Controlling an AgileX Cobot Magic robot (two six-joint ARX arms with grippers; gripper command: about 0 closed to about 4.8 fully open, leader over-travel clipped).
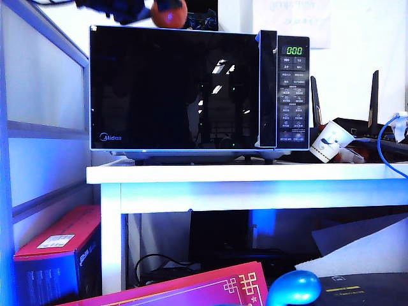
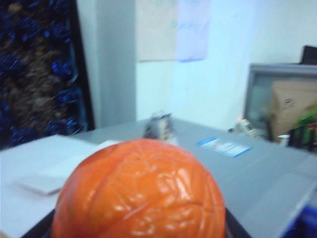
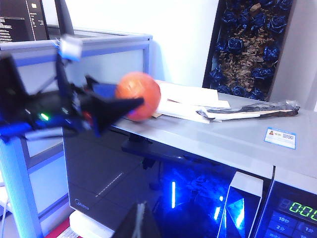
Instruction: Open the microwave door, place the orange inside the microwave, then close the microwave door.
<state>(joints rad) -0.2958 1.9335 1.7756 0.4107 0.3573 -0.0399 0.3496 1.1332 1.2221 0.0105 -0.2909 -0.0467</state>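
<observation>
Orange, the small round orange-red fruit, is up over the silver-white top of the boxy black-fronted microwave, clasped between the left gripper's dark fingers, the glossy black door shut, while the right gripper hangs closed above its front.

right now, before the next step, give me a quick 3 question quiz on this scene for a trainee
1. True or false: the microwave door is open.
2. Where is the orange? A up over the microwave's top, B inside it, C on the floor.
3. Which gripper has its fingers at the orange: the left gripper or the right gripper?
Key: 1 false; 2 A; 3 left gripper. The right gripper, shut, hangs in front of the door.
</observation>
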